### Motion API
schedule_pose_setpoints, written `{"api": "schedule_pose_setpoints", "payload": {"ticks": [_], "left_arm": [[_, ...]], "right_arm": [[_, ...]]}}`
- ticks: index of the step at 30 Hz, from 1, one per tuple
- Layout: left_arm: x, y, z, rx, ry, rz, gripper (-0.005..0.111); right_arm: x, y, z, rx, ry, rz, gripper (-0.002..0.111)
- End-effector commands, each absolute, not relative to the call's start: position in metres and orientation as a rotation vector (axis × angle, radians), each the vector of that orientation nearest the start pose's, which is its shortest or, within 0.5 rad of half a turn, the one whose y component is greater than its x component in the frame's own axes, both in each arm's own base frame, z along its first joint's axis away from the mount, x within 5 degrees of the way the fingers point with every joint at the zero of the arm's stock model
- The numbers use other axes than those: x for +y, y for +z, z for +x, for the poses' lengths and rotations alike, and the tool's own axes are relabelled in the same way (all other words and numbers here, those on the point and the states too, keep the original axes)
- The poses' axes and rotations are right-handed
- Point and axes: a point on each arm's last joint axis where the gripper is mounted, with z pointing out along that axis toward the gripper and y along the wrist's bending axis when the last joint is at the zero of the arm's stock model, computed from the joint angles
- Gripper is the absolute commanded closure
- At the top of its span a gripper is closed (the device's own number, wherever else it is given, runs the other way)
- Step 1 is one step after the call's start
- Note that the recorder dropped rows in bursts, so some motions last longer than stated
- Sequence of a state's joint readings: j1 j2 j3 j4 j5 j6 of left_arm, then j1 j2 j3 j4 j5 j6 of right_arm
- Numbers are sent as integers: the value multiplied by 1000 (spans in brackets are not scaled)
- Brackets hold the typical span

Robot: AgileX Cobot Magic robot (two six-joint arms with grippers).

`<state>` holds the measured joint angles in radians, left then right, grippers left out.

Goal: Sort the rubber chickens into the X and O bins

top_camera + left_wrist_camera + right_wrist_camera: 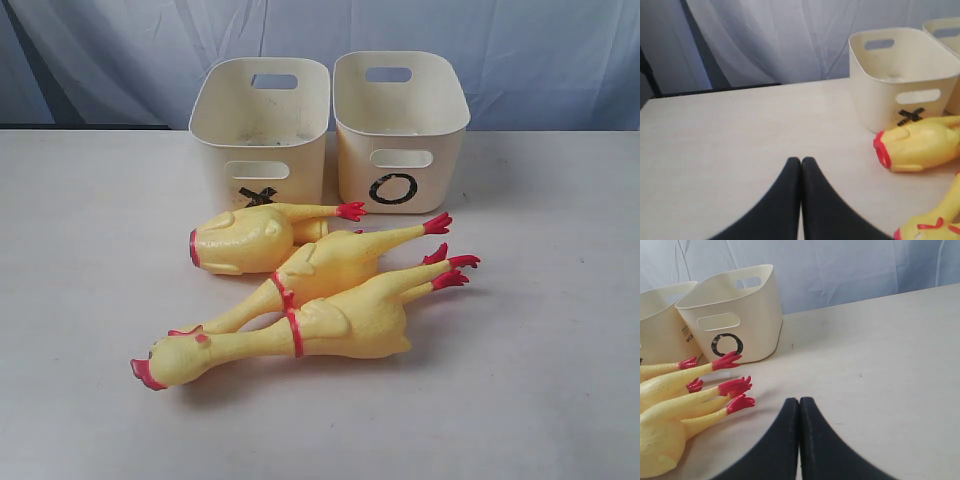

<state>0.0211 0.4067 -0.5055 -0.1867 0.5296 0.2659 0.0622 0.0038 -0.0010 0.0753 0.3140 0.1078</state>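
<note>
Three yellow rubber chickens with red feet lie together in front of the bins. A headless body [250,240] [922,145] lies nearest the X bin [215,150] [875,95]. A long whole one [335,262] crosses the middle, and another [300,335] lies in front, its head to the left. The O bin [355,150] [760,325] stands right of the X bin. My left gripper [801,160] is shut and empty over bare table left of the headless body. Right of the chickens' feet [735,387], my right gripper [799,400] is also shut and empty. Neither gripper shows in the exterior view.
A pale curtain [120,50] hangs behind the table's back edge, just beyond the two bins. Both bins look empty from the exterior view. Bare tabletop [80,250] stretches left and right of the chickens and in front of them.
</note>
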Motion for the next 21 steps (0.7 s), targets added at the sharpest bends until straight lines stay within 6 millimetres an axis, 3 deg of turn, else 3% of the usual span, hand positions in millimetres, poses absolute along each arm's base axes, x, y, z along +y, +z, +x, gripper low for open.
{"api": "schedule_pose_setpoints", "payload": {"ticks": [1,13,21], "left_arm": [[-15,305,105,1965,-80,240,107],[-30,298,186,2027,-216,475,107],[-39,277,233,2039,-325,610,107]], "right_arm": [[5,185,54,1794,186,81,109],[5,185,54,1794,186,81,109],[5,185,54,1794,186,81,109]]}}
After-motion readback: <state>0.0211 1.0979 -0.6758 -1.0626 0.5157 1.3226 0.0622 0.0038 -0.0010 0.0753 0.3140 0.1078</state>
